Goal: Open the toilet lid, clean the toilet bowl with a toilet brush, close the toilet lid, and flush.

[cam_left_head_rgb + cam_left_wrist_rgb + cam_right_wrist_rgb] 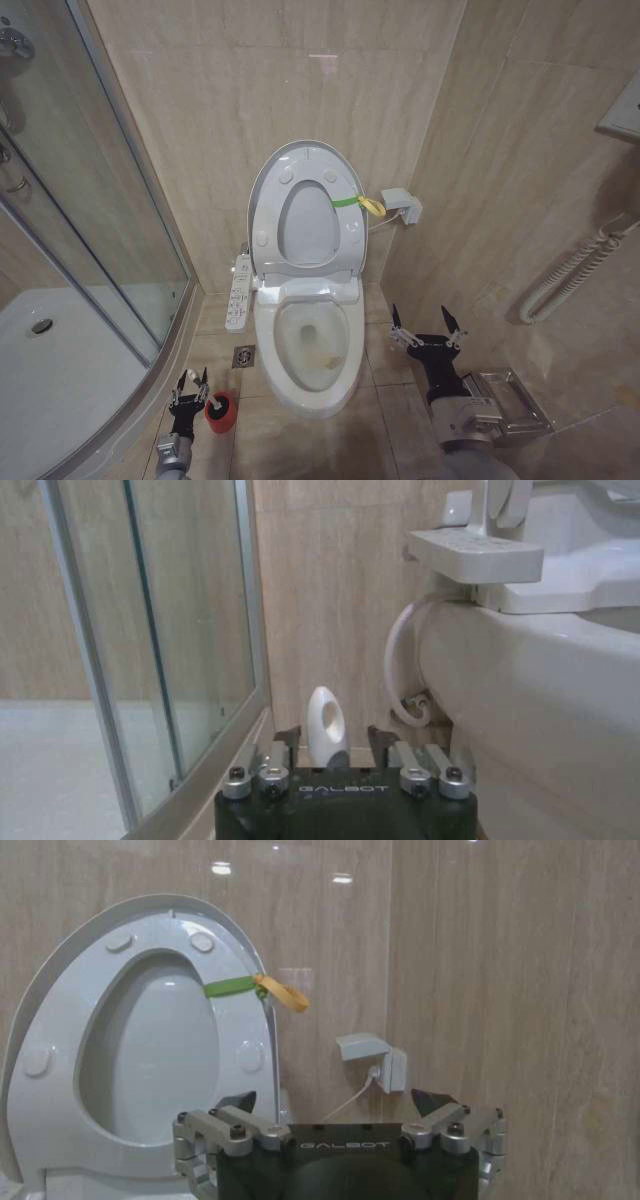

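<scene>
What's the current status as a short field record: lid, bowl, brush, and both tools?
toilet lid: raised, leaning back against the wall, seat ring up with it; green-yellow band at its edge
toilet bowl: exposed, yellowish stains inside
toilet brush: white handle upright between the left tool's open fingers, not clamped; red holder on the floor left of the bowl
left tool: open, low by the holder
right tool: open, empty, right of the bowl
</scene>
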Motion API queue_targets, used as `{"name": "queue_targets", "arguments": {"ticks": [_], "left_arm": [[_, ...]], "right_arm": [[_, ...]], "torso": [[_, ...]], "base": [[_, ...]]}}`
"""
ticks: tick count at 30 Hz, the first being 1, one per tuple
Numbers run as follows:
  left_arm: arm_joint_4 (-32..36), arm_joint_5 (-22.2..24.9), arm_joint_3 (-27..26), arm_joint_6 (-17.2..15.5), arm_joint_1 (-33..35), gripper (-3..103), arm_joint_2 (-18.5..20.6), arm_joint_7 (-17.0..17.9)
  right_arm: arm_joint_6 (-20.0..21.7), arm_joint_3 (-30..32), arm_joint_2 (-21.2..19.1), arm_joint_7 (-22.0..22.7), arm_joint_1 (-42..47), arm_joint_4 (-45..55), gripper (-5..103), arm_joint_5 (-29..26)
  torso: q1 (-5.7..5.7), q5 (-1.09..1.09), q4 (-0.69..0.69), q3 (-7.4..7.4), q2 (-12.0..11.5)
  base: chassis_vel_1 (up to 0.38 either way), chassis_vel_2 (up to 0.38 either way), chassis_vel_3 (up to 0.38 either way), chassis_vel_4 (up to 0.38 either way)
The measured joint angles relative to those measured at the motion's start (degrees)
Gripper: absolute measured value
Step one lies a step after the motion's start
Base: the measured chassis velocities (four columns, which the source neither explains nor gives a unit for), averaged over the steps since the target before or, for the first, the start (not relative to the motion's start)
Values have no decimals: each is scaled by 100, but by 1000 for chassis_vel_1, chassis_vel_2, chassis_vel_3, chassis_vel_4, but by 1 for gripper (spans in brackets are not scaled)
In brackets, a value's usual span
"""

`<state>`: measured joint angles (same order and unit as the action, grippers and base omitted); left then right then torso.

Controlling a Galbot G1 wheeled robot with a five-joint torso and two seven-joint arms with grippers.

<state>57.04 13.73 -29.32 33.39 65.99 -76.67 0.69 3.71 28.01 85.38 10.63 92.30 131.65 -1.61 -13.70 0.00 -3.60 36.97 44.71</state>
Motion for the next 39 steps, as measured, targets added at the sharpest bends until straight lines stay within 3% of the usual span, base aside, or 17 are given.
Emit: {"name": "queue_targets", "arguments": {"ticks": [5, 6, 17, 22, 32, 39], "left_arm": [[-159, -2, -16, 72, -112, 51, 15, -48], [-194, -4, -16, 90, -140, 25, 19, -60], [-343, -40, -31, 159, -266, 25, -7, -62], [-128, -345, -62, 296, -156, 25, -21, 20], [849, -551, -116, 318, 391, 25, 45, 174], [2005, -582, -231, 301, 970, 25, 136, 295]], "right_arm": [[0, 0, 0, 0, 0, 0, 100, 0], [0, 0, 0, 0, 0, 0, 100, 0], [0, 0, 0, 0, 0, 0, 100, 0], [0, 0, 0, 0, 0, 0, 100, 0], [0, 0, 0, 0, 0, 0, 100, 0], [0, 0, 0, 0, 0, 0, 100, 0]], "torso": [[0, 0, 0, 0, 0], [0, 0, -1, 0, 0], [0, 0, 0, 0, 1], [0, 0, -1, 0, 1], [0, 0, 0, 0, 1], [0, 0, -1, -1, 1]], "base": [[0, 0, 0, 0], [0, 0, 0, 0], [0, 0, 0, 0], [0, 0, 0, 0], [0, 0, 0, 0], [0, 0, 0, 0]]}}
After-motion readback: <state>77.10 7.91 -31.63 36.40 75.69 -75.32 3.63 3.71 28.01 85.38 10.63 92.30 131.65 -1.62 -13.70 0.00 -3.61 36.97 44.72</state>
